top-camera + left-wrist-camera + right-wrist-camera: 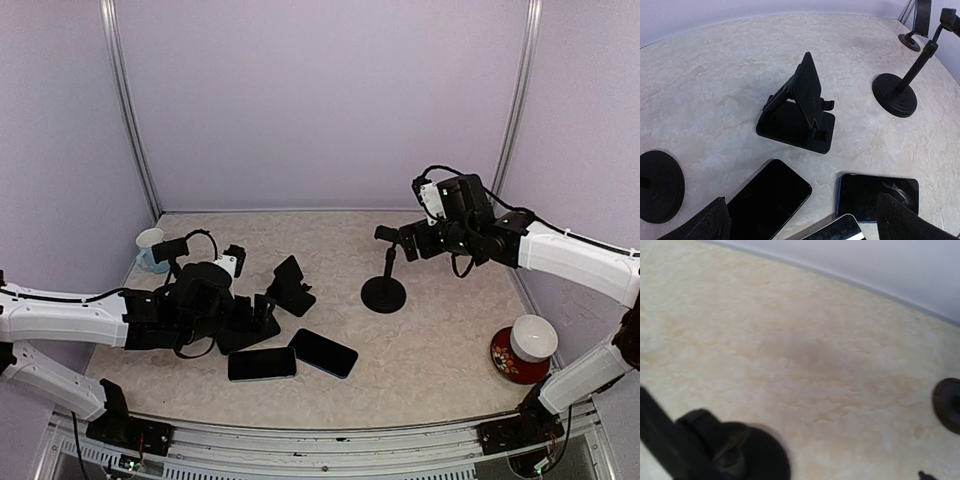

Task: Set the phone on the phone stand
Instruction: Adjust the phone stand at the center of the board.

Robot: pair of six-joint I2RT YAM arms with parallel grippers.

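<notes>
3 phones lay flat and screen-up on the desk point(440, 360), near its front edge, one of them under the left jaws, and none was on a stand. The other two, left and right, sat just beside each other, their near corners almost meeting; whether they touched I could not tell. The right phone was turned at an angle and showed a blue edge. Just behind them stood the folding stand point(290, 287), upright on its flat black base with nothing on it.

The left jaws hung low just behind the left phone and left of the stand, spread wide and holding nothing. In the left wrist view 2 dark fingers point(715, 222) showed at the bottom, with the 3 phones in view and the stand beyond.

To the right of the stand, apart from it, was a pole stand point(384, 292) with a round black base. The right jaws hovered close beside its top, spread, with nothing seen between them; the right wrist view was blurred.

A cup point(149, 248) stood at the far left. A bowl point(533, 337) rested on a red plate point(512, 366) at the right.
</notes>
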